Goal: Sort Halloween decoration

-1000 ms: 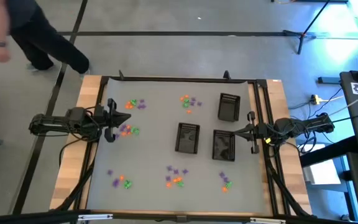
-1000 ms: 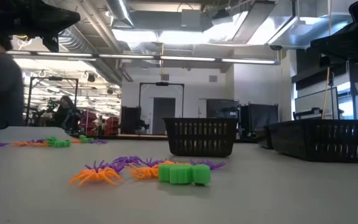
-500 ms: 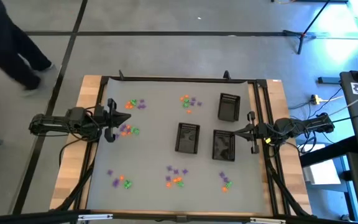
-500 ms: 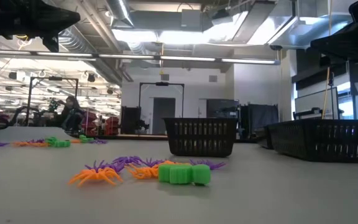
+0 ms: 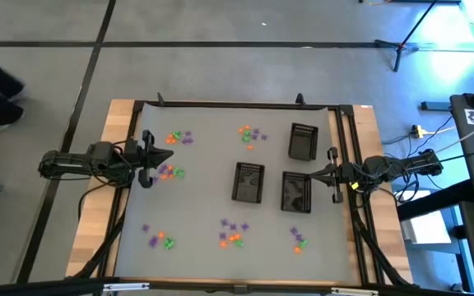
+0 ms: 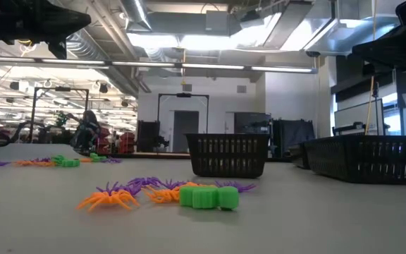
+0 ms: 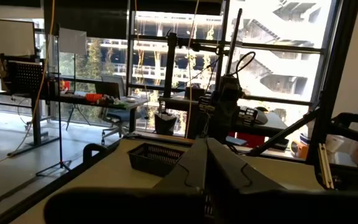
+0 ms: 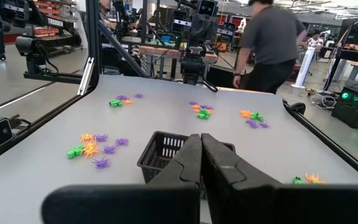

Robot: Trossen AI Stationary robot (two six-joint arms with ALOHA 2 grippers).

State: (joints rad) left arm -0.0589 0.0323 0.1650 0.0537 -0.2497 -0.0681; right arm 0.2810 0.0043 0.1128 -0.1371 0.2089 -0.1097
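Observation:
The Halloween decoration lies in several small heaps of orange, green and purple trinkets on the grey table top: far left (image 5: 179,138), far middle (image 5: 252,136), near left (image 5: 159,240), near middle (image 5: 233,233), near right (image 5: 297,238). One more heap (image 5: 169,172) lies just beside my left gripper (image 5: 169,156). That gripper stands shut above the table at its left edge and holds nothing. My right gripper (image 5: 309,175) stands shut at the right edge, pointing level at the baskets, also with nothing in it. The low view shows the near-middle heap (image 6: 168,192) up close.
Three black mesh baskets stand right of the middle: one far (image 5: 303,141), one central (image 5: 248,182), one (image 5: 296,192) right in front of my right gripper (image 8: 201,155). A person (image 8: 269,43) stands beyond the table's left side. Bare table lies between the heaps.
A person beyond the table's far left corner has walked off to the left, almost out of the high view. Both arms and all the trinkets have kept still.

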